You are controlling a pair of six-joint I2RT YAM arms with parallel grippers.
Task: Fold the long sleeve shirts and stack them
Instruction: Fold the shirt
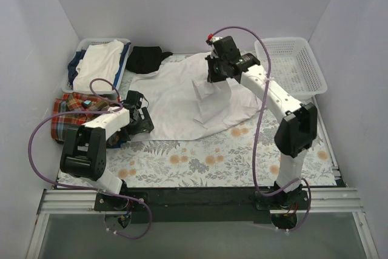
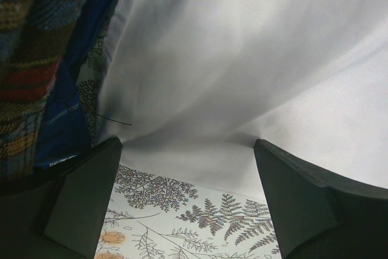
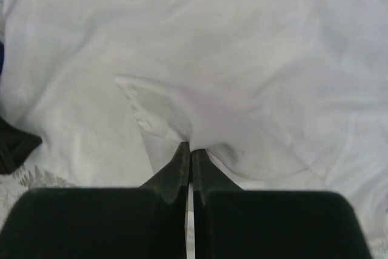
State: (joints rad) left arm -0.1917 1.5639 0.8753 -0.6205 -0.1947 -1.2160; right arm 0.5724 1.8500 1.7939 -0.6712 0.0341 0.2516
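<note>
The white shirt lies spread across the middle of the floral tablecloth. My right gripper is shut on a fold of the white shirt and holds it lifted above the rest of the cloth. My left gripper is open at the shirt's near left edge, its fingers either side of the white hem, holding nothing. The plaid shirt lies bunched at the left, beside my left arm, and shows in the left wrist view.
A basket at the back left holds folded white and dark clothes. A small black garment lies next to it. An empty white basket stands at the back right. The tablecloth is bare along the near side.
</note>
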